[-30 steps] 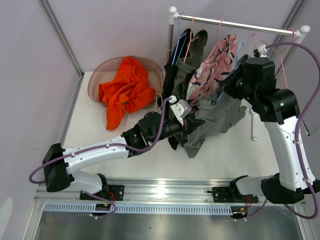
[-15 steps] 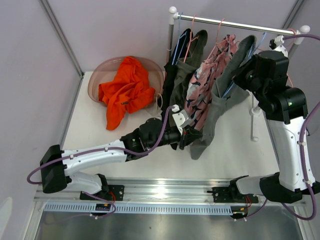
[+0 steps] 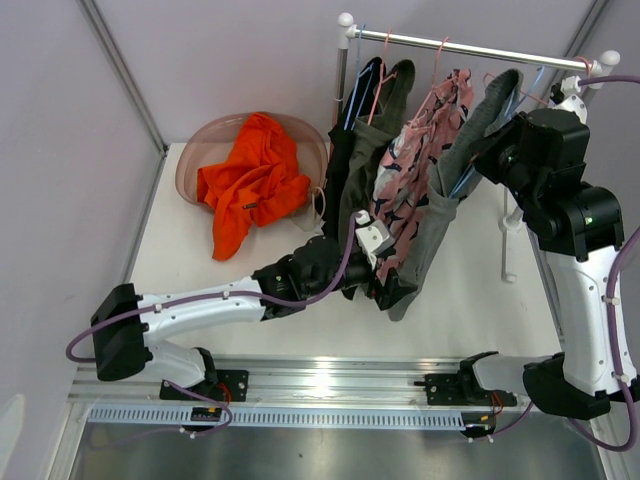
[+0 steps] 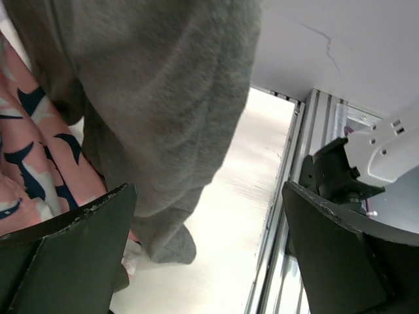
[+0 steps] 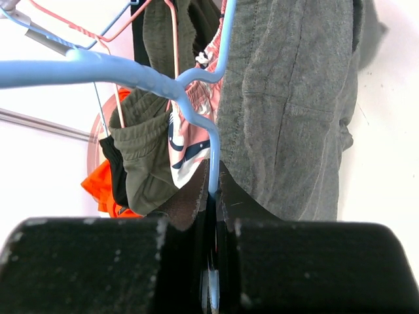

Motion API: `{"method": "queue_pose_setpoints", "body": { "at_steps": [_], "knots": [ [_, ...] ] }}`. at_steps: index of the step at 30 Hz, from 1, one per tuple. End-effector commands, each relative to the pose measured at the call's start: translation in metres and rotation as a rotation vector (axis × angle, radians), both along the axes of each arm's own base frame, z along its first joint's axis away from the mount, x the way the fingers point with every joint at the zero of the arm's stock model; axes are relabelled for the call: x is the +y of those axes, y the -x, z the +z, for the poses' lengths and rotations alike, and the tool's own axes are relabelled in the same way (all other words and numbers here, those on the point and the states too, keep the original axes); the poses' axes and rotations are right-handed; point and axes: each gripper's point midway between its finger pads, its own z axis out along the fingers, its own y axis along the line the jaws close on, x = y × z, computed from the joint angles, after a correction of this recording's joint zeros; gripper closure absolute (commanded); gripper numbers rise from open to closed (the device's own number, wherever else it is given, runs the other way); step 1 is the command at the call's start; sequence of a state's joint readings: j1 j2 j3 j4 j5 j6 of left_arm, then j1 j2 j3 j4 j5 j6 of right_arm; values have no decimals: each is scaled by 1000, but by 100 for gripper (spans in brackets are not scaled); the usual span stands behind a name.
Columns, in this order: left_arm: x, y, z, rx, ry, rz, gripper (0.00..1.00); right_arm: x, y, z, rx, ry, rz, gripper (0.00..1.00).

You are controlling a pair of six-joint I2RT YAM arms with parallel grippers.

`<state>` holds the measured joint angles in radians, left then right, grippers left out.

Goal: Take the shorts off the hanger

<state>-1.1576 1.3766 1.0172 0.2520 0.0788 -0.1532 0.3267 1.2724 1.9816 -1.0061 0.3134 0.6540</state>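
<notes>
1. Since a second ago, your right arm has lifted up and to the right toward the rail (image 3: pixel 470 46). The grey-green shorts (image 3: pixel 440 215), which were spread low over the table (image 3: pixel 200 270), now hang steeply. The left arm has moved lower under them.
2. Far left: the orange shorts (image 3: pixel 255 185) lie heaped in the translucent pink bowl (image 3: pixel 185 165), spilling over its near rim onto the table, well apart from both arms.
3. The left gripper (image 4: pixel 208 188) sits low by the hems of the hanging clothes. In the wrist view its two fingers stand wide apart and clamp nothing. The grey-green cloth hangs down just ahead of them, with pink patterned cloth at the left finger.
4. On the rail, from the left: the black shorts (image 3: pixel 338 165), then the olive shorts (image 3: pixel 385 105), both on their hangers.
5. Next come the pink patterned shorts (image 3: pixel 405 190), touching the grey-green pair along one side.
6. The grey-green shorts are still draped on the blue hanger (image 5: pixel 118 70), with their lower end down near the table by your left gripper.
7. The right gripper (image 5: pixel 213 203) is closed on the blue hanger's wire, which runs straight down between the pads. It holds the hanger just below the right end of the rail.
8. You cannot tell from these views whether the blue hanger's hook is on the rail.
</notes>
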Motion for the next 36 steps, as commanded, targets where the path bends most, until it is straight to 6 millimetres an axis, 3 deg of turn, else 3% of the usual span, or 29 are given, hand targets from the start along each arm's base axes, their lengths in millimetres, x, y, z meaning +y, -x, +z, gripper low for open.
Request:
{"method": "queue_pose_setpoints", "body": {
  "at_steps": [1,8,9,10,12,13,14,16,18,19,20,22,23,24,25,27,28,29,30,32,34,35,36],
  "knots": [
    [-4,-7,38,-66,75,27,1,-5,5,39,-140,-44,-13,100],
    [-27,-20,48,-92,83,40,2,1,6,37,-141,-66,9,100],
    [-31,-23,58,-102,99,42,2,2,7,38,-145,-71,16,100],
    [-40,-24,49,-99,85,30,5,3,8,40,-149,-70,23,100],
    [-51,-28,51,-100,86,22,24,2,9,43,-153,-67,21,100],
    [-58,-30,58,-101,92,17,50,2,6,43,-147,-62,20,100],
    [-67,-33,38,-79,47,15,68,-2,9,53,-169,-66,13,100],
    [-72,-35,39,-62,57,18,100,0,5,53,-153,-57,20,100],
    [-70,-30,33,-43,67,5,100,-4,7,64,-169,-50,16,100],
    [-63,-26,7,-14,26,4,100,-5,2,64,-163,-43,16,100],
    [-59,-23,6,6,41,8,100,-11,-1,65,-162,-31,1,100],
    [-43,-8,22,10,92,8,100,-20,-1,75,-179,-27,-11,100],
    [-28,1,-19,57,38,18,100,-17,-11,71,-160,-30,14,100],
    [-15,11,-3,51,82,15,100,-31,-13,78,-174,-31,-14,100],
    [-7,32,-25,70,46,-10,100,-35,-18,79,-174,-36,-15,100],
    [17,50,-68,99,-18,25,100,-40,-27,79,-173,-47,3,100],
    [22,72,-63,103,4,-9,100,-49,-30,81,-179,-49,-14,100],
    [26,81,-69,129,5,-10,100,-55,-36,79,-175,-53,-31,100],
    [38,88,-94,147,-35,1,100,-54,-38,80,-175,-63,-6,100],
    [41,97,-96,189,-13,-6,100,-56,-40,76,-162,-74,-9,100],
    [40,92,-97,182,-14,18,100,-50,-34,74,-159,-93,22,100],
    [33,87,-94,151,-39,31,100,-46,-37,58,-117,-118,32,100],
    [28,83,-89,129,-45,43,100,-39,-21,67,-154,-132,65,100]
  ]
}}
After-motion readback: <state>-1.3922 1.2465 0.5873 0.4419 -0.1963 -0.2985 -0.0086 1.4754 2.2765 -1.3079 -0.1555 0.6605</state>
